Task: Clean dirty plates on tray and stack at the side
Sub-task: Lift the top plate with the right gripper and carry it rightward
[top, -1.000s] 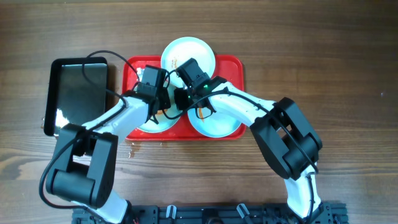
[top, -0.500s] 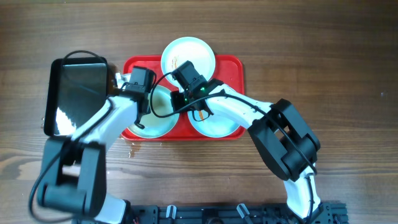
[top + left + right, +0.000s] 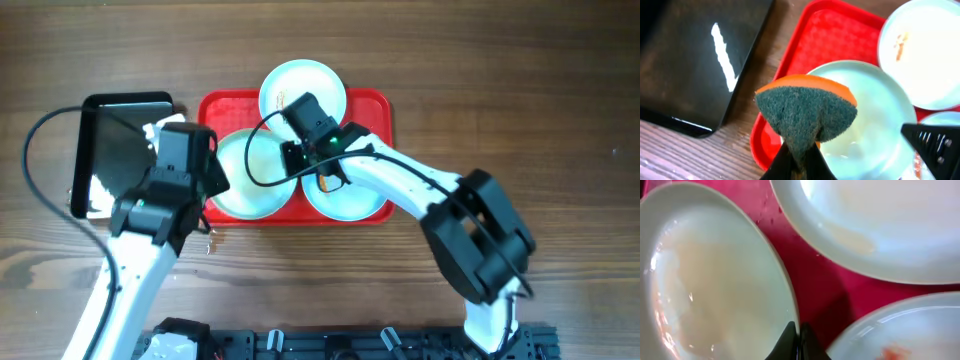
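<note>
The right gripper [image 3: 799, 336] is pinched together on the rim of the held plate [image 3: 245, 180], its fingers meeting at the plate's edge. Seen from its wrist, this plate spreads out to the gripper's left and glistens wet. Red tray [image 3: 375, 110] shows directly beyond the fingertips. The far plate [image 3: 310, 80] lies ahead and to the gripper's right. The near plate [image 3: 350, 200] sits close on its right, with an orange smear [image 3: 895, 352] on it. The other two plates rest on the tray, on the wooden counter [image 3: 520, 90].

The left gripper [image 3: 799, 150] is clamped on a sponge [image 3: 807, 112], green scouring face towards its camera and an orange layer along the top edge. The sponge hangs above the held plate's left rim and the tray's edge, and whether it touches them cannot be told. The black tray [image 3: 115, 150] lies to this gripper's left. The far plate is ahead to its right, showing an orange streak.
</note>
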{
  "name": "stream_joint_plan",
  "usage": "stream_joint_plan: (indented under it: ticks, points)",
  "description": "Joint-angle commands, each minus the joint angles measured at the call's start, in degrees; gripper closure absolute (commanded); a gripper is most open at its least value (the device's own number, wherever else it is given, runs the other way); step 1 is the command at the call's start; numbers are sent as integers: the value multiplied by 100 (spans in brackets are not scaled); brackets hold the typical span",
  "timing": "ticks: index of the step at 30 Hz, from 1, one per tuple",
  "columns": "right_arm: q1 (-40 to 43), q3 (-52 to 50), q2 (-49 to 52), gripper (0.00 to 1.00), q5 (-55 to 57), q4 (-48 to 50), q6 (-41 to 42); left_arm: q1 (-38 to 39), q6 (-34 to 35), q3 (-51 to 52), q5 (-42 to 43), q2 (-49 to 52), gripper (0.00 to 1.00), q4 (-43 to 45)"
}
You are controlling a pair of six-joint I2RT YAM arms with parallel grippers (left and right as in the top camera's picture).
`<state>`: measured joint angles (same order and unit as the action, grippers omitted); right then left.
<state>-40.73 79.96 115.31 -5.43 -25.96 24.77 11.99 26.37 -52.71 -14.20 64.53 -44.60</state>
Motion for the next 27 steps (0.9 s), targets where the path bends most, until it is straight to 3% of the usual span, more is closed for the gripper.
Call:
stream_joint_plan:
  ticks: [1,11,19,27]
  points:
    - [9,2,-632,96,835,-162,-691,-22,116,-2,422,-566,96,-116]
    - [-103,39,-1408,96,3067,-299,-1449,-22,114,0,588,-562,96,-575]
    - [-1296,39,-1392,96,5967,188,-2669,-22,116,4,739,-286,96,-529]
    - [-1633,39,-1390,96,6223,275,-2761,-22,114,4,951,129,96,-472]
